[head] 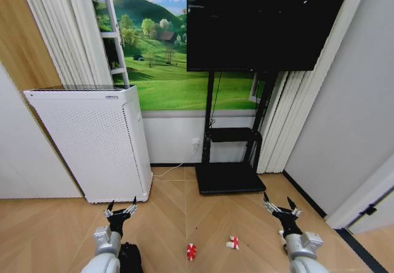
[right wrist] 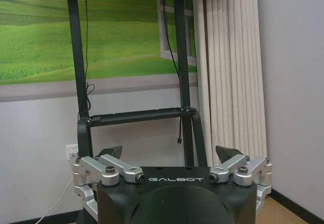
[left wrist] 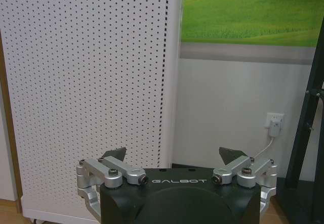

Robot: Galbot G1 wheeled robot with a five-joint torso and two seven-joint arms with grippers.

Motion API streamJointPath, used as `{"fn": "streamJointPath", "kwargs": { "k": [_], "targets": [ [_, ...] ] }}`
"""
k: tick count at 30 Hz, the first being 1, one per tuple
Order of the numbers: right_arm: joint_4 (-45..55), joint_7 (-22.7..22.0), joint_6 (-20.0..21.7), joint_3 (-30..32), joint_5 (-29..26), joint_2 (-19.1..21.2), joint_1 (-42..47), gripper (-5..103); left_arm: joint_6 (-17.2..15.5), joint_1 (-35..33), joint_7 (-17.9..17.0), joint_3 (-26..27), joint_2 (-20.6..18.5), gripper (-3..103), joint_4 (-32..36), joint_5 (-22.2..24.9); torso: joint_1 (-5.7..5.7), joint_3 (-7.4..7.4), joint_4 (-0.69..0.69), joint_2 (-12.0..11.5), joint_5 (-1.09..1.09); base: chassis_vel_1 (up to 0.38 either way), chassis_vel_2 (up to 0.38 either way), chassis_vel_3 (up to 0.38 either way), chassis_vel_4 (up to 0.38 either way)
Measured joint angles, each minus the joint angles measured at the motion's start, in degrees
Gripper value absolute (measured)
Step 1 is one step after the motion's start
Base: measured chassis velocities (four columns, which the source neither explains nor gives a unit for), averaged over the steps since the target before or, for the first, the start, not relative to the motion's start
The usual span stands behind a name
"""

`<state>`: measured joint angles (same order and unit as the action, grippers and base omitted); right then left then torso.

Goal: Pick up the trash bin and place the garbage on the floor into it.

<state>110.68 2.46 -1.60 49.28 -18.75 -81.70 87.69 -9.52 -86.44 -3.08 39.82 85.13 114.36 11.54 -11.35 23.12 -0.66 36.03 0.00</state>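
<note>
The left hand hangs low at the near left with its fingers spread open and nothing between them, facing the white perforated appliance; the right hand hangs at the near right, likewise open and empty, facing the black TV stand; both are raised above the floor and touch nothing. The trash bin sits on the floor at the near edge, just below and beside the left arm, partly hidden by it; two red-and-white pieces of garbage and lie on the floor between the two arms, apart from each other and from the bin. The task looks to be at its very start, the bin not yet grasped; the next move likely calls for the left hand to drop and turn toward the bin's rim, which sits close under the arm.
</note>
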Motion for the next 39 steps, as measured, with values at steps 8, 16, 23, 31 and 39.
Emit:
{"fn": "streamJointPath", "kwargs": {
  "k": [8,16,23,31,39],
  "targets": [
    [-0.31,0.54,-0.29,0.0,-0.46,0.36,0.18,100,-0.05,0.01,0.0,0.08,-0.1,100,-0.09,0.2,1.28,-1.96,0.0,-3.24,0.0,0.0,0.0,0.0,0.0],
    [0.05,0.61,-0.6,0.0,-0.36,-0.08,0.59,100,-0.05,0.01,0.0,0.15,-0.22,100,-0.07,0.46,2.08,-3.24,0.0,-5.32,0.0,0.0,0.0,0.0,0.0],
    [0.24,0.76,-0.72,0.0,0.02,-0.33,0.89,100,-0.04,-0.12,0.19,0.19,-0.27,100,0.13,0.69,2.75,-4.28,0.0,-7.03,0.0,0.0,0.0,0.0,0.0],
    [0.42,1.18,-0.92,0.16,0.15,-0.31,1.3,100,0.03,-0.33,0.33,0.26,-0.2,100,0.32,0.72,3.42,-5.45,0.0,-8.87,0.0,0.0,0.0,0.0,0.0],
    [0.41,1.3,-1.08,0.15,0.48,-0.31,1.31,100,0.1,-0.61,0.45,0.45,-0.15,100,0.64,1.06,4.07,-6.6,0.0,-10.67,0.0,0.0,0.0,0.0,0.0]
  ]
}}
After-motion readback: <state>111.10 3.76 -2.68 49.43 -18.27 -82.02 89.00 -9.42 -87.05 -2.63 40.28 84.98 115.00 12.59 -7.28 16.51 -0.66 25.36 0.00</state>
